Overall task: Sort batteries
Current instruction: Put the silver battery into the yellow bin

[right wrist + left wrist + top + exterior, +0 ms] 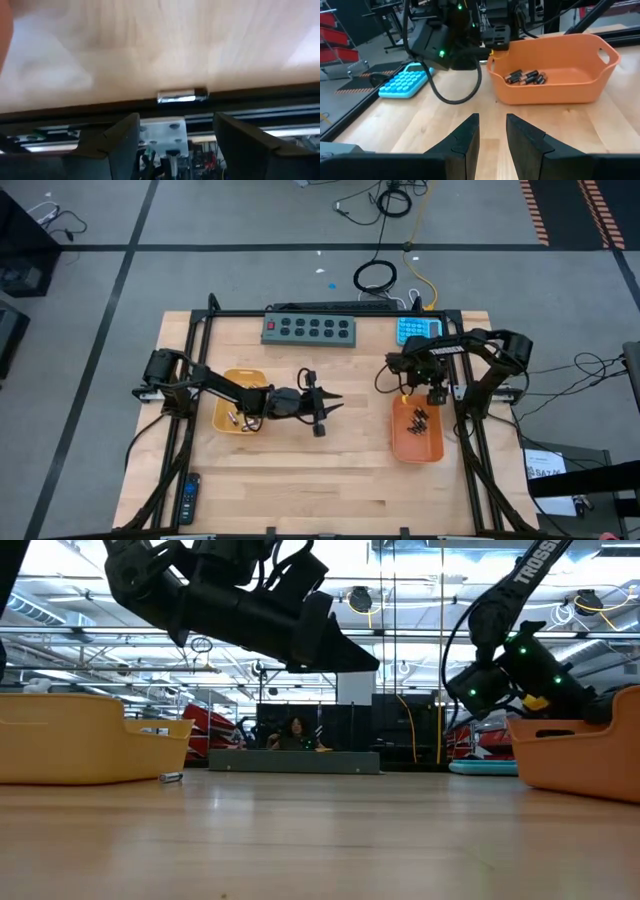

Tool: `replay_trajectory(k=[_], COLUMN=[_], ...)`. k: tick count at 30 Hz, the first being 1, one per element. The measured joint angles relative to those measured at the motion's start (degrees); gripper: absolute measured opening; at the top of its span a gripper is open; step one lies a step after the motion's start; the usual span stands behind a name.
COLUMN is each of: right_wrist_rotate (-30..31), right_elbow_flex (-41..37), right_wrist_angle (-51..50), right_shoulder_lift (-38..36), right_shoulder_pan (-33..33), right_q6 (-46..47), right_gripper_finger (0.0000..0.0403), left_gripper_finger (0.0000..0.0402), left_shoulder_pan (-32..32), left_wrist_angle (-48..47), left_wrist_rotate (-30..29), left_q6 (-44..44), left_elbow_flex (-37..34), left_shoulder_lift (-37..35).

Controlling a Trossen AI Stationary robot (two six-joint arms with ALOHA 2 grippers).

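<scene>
Worktop (pixel 300 480): pale wood slab filling the middle of the high view, framed by dark rails; carries everything listed below.

Left arm (pixel 215 388): reaches from centre-left toward mid-frame. Left gripper (pixel 335 405), jaws narrowly parted, grasping nothing, aimed across bare wood toward the right tray; probably posed between trips.

Right arm (pixel 490 355): folds in from upper right. Right gripper (pixel 428 388), jaws released and spread wide, empty, poised just beyond the far rim of the right tray; likely placed there to drop or fetch.

Right orange tray (pixel 403 448): right of centre, holds a cluster of dark batteries (pixel 526 77); evidently the bin for one sort.

Left orange tray (pixel 222 415): left of centre beside the left arm, a few small batteries (pixel 232 418) inside; seemingly the other bin.

Grey power strip (pixel 308 329): upper centre.

Blue calculator (pixel 417 329): upper right, beside the power strip.

Black remote (pixel 188 496): lower left, apart from the sorting.

Stray silver battery (pixel 182 97): lying against the dark rail, centre of the right wrist view; outside both trays, apparently unsorted.
</scene>
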Motion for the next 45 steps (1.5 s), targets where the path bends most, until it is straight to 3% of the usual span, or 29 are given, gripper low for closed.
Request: replay_trajectory(k=[6,13,20,33,39,43,45], right_wrist_rotate=[-0.6,-8.7,-10.8,-15.8,-18.7,-10.8,-9.8], right_elbow_flex=[-0.1,0.6,0.6,3.4,6.4,7.3,7.2], right_wrist_angle=[-1.7,-2.2,0.1,4.1,6.8,3.3,2.2], right_shoulder_lift=[-1.8,-7.5,-8.1,-8.1,-8.1,-8.0,-8.0], right_shoulder_pan=[0.0,-1.5,-1.1,6.2,7.6,4.8,2.6], right_q6=[0.8,-1.8,-2.9,-2.7,1.9,6.9,9.0], right_gripper_finger=[0.0239,0.0215,0.0197,0.0193,0.0193,0.0193,0.0193], left_gripper_finger=[0.0107,0.0107,0.0107,0.0107,0.0107,0.0107,0.0107], left_shoulder_pan=[0.0,0.0,0.5,0.4,0.4,0.3,0.3], left_wrist_angle=[1.2,0.8,0.8,-0.3,-0.3,-0.3,-0.2], left_wrist_rotate=[0.0,0.0,0.0,0.0,0.0,0.1,0.2], left_q6=[0.1,1.1,1.3,1.6,1.5,1.0,0.4], left_elbow_flex=[0.0,0.0,0.0,0.0,0.0,0.0,0.0], left_shoulder_lift=[0.0,0.0,0.0,0.0,0.0,0.0,0.0])
